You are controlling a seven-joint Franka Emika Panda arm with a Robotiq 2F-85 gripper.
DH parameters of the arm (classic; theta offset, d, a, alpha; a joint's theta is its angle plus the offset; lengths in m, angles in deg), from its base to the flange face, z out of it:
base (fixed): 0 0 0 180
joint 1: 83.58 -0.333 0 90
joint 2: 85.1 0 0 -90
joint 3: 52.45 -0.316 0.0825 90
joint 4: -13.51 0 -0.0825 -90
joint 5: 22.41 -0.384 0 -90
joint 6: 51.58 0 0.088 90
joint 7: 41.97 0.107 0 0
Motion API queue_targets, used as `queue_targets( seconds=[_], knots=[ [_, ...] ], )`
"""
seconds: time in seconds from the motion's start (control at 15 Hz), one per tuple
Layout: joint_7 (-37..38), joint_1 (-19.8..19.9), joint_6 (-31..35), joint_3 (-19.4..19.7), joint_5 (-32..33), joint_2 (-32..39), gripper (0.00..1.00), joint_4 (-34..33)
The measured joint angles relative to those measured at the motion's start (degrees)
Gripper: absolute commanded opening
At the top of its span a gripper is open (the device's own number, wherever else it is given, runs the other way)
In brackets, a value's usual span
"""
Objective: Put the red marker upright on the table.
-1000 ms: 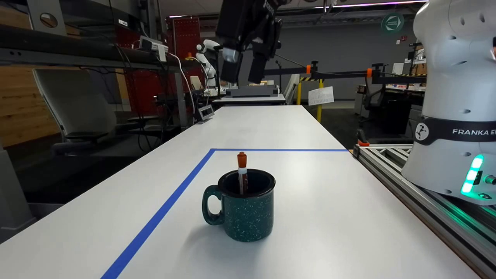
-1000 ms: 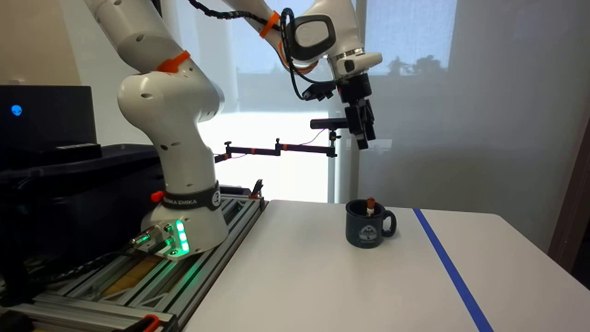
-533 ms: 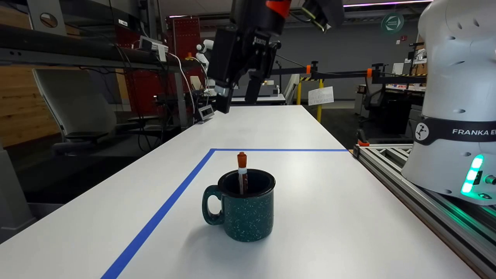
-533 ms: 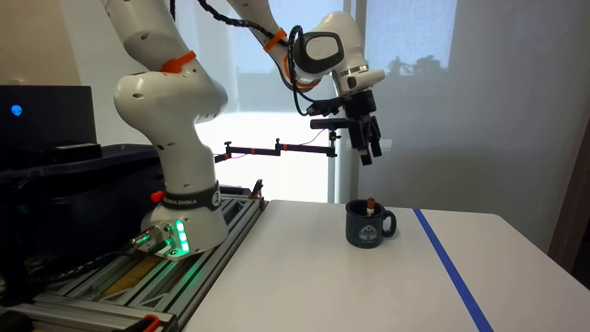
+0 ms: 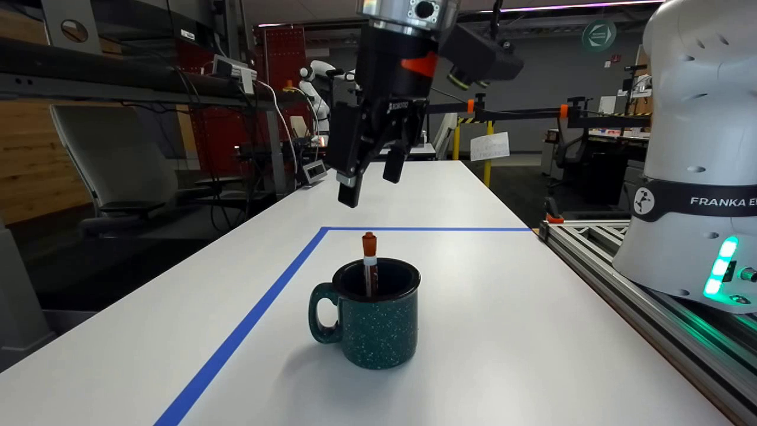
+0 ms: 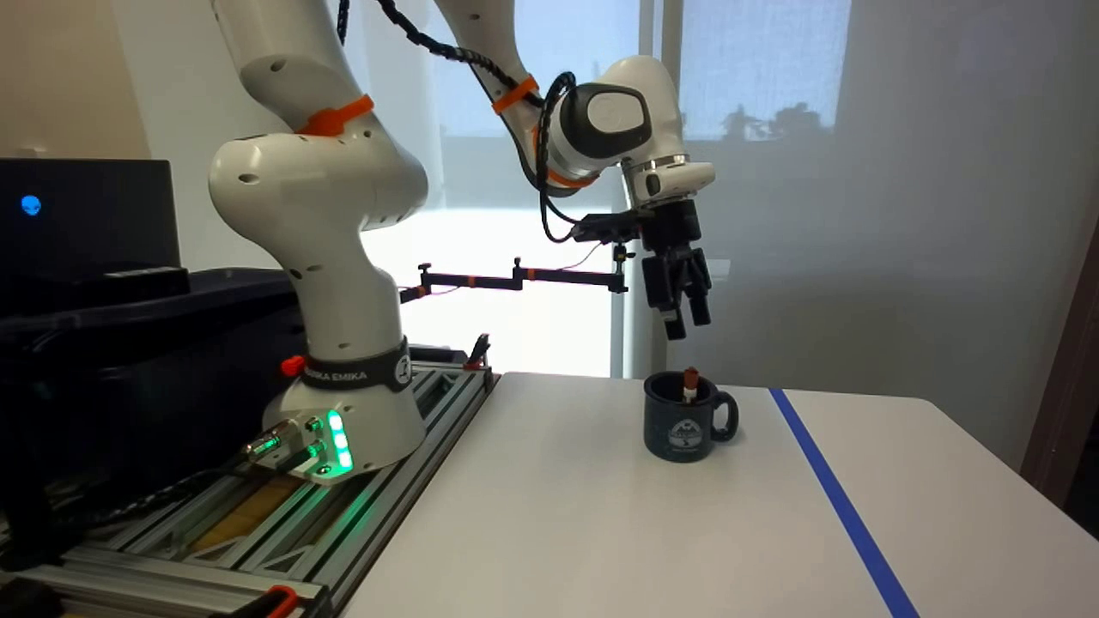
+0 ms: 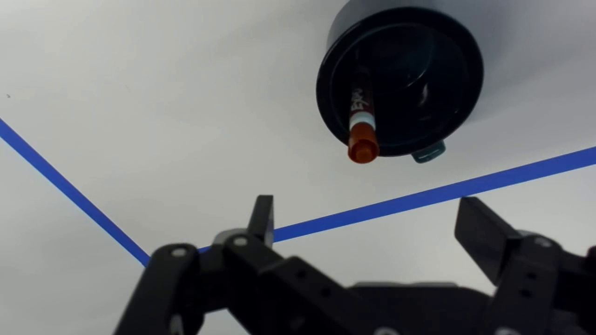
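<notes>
The red marker (image 5: 369, 248) stands leaning in the dark teal mug (image 5: 381, 334), red cap up; its lower end is hidden by the mug in both exterior views. The mug stands on the white table (image 5: 502, 331), handle toward the blue tape. My gripper (image 5: 371, 186) is open and empty, tilted, above the mug's level in both exterior views (image 6: 688, 323). In the wrist view the marker (image 7: 362, 139) leans against the rim of the mug (image 7: 472, 70), its cap ahead of the gap between my fingertips (image 7: 264, 207). Nothing touches the fingers.
Blue tape (image 5: 254, 322) runs along the table on the handle side of the mug and crosses it farther back. The robot base (image 6: 352, 421) stands on a metal rail (image 6: 403, 463) at the table's edge. A small grey device (image 5: 314, 171) sits at the far table edge.
My gripper has come down toward the mug and marker, staying open. In an exterior view the arm has lowered and come more into view. The mug and marker have not moved.
</notes>
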Motion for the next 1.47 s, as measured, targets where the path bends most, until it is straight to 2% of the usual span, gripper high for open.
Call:
queue_targets(
  seconds=[0.33, 0.87, 1.47],
  knots=[
    [5.45, 1.19, 1.28, 0.28, 5.12, 3.59, 1.00, -0.03],
    [11.79, 2.30, 6.82, 2.38, 13.55, 9.64, 1.00, -0.09],
    [20.04, 2.86, 9.05, 4.64, 24.35, 13.55, 1.00, -0.30]
  ],
)
